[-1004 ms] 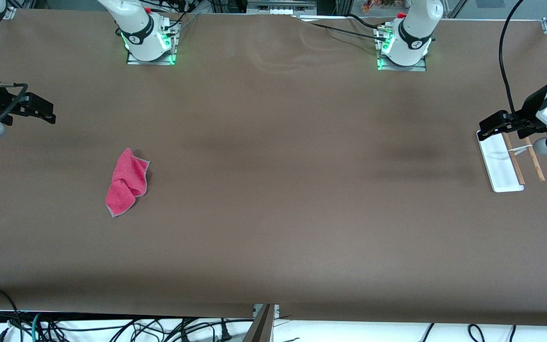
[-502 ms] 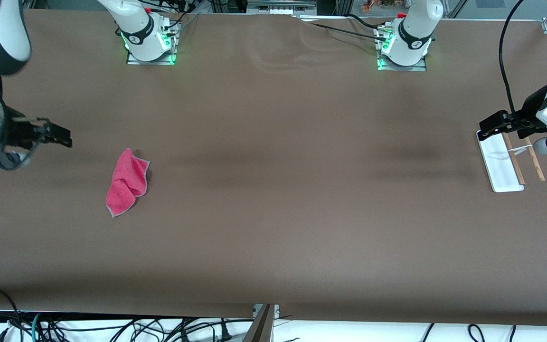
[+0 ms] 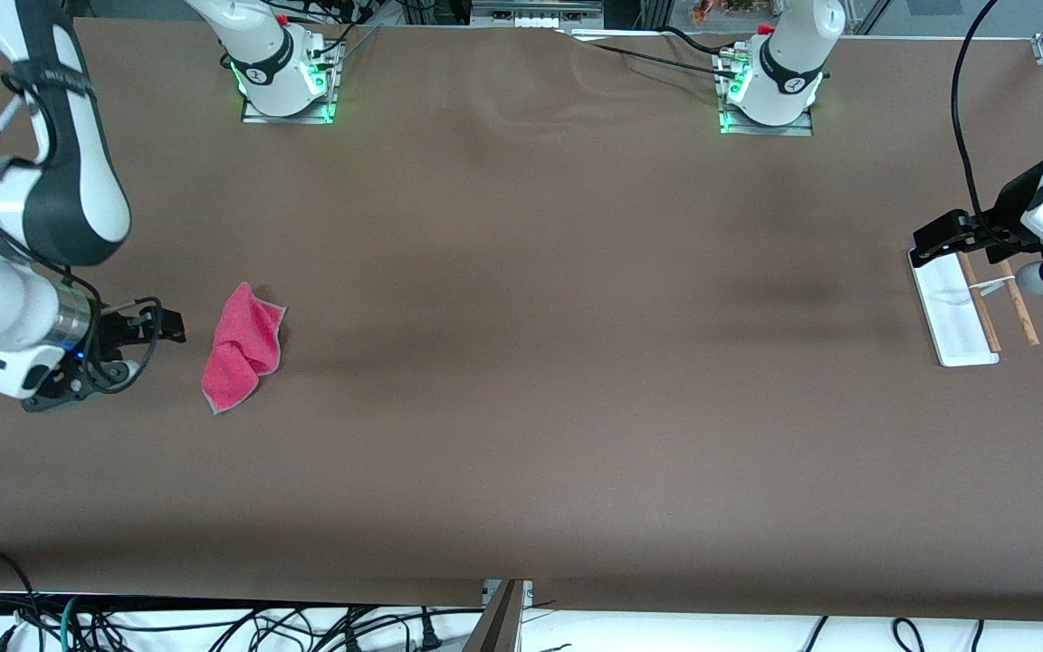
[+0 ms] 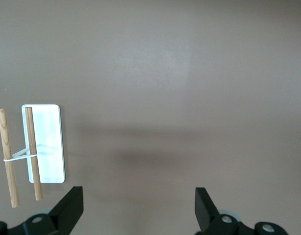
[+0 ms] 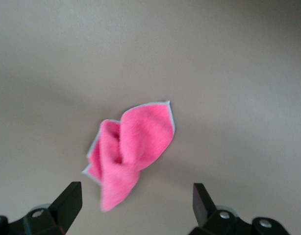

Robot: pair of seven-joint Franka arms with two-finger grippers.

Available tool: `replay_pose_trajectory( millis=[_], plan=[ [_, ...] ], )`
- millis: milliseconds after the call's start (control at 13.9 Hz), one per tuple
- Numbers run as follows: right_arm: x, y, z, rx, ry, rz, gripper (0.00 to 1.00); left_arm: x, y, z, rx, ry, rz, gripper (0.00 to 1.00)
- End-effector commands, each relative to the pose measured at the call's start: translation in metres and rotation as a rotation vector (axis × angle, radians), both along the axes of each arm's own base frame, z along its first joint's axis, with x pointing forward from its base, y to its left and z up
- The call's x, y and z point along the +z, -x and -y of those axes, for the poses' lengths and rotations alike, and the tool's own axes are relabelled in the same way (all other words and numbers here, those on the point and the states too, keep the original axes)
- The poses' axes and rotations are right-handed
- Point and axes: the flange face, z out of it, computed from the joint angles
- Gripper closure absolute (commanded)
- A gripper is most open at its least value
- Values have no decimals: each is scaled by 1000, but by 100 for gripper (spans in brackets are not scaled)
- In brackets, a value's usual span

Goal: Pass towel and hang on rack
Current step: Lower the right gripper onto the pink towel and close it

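Right gripper [image 3: 179, 327]: spread, empty, beside the crumpled pink-red terry towel [image 3: 243, 357]; we should pinch its raised fold.
Left gripper [image 3: 924, 241]: spread, waiting over the white-based wooden-rod rack [image 3: 956, 317].

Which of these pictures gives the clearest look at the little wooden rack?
The left wrist view: the rack appears whole, with its white base, both wooden rods and the white crosspiece joining them. In the front view the rack is small at the left arm's end of the table, its upper part hidden by the left gripper. The right wrist view shows none of it.
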Motion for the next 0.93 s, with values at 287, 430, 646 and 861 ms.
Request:
replay_pose_trajectory(
  millis=[287,430,646,861],
  plan=[
    [-87,-21,15,218,-61,20,0,6,-3,0,-7,-19,-4,0],
    [-107,-24,15,250,-64,29,0,5,-3,0,-7,-19,-5,0],
    [-142,-27,17,337,-75,44,0,5,-3,1,-9,-19,-5,0],
    [-166,-29,20,342,-75,65,0,5,-3,1,-10,-18,-5,0]
  ],
)
